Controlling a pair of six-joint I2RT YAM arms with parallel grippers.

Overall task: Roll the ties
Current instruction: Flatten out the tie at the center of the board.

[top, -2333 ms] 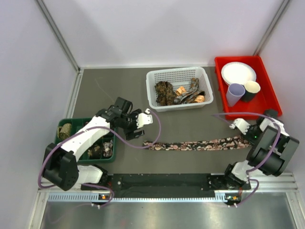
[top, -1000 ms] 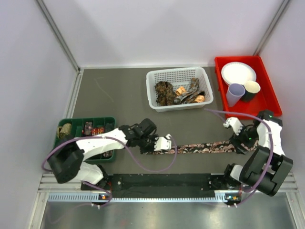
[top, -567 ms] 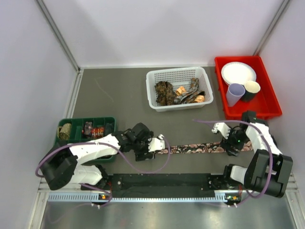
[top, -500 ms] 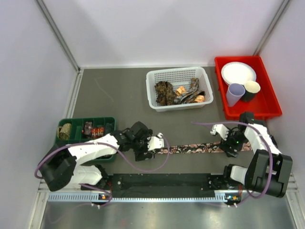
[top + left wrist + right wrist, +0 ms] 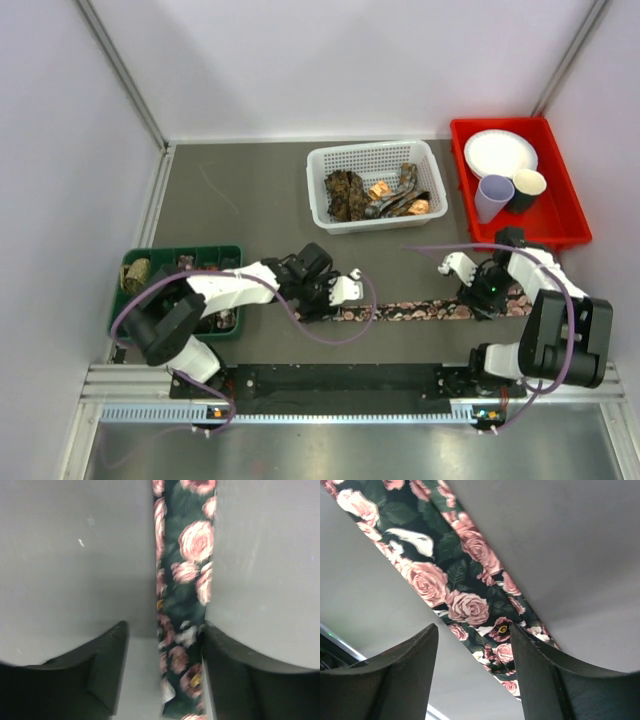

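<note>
A long dark tie with pink roses (image 5: 425,309) lies flat across the table. My left gripper (image 5: 345,303) is open over the tie's left end, which lies between the fingers in the left wrist view (image 5: 181,630), close against the right finger (image 5: 235,680). My right gripper (image 5: 482,300) is open low over the tie's right part; in the right wrist view the tie (image 5: 465,595) runs diagonally between the fingers. More ties (image 5: 375,195) are heaped in the white mesh basket (image 5: 330,160). Small coiled ties (image 5: 136,272) sit in the green tray (image 5: 230,252).
A red bin (image 5: 568,205) at the back right holds a white plate (image 5: 500,152) and two cups (image 5: 494,196). The black rail (image 5: 340,378) runs along the near edge between the arm bases. Grey walls close in on both sides.
The left gripper has moved a little right and lowered to the tie's left end. The right gripper has moved left along the tie. The tie lies in about the same place.
</note>
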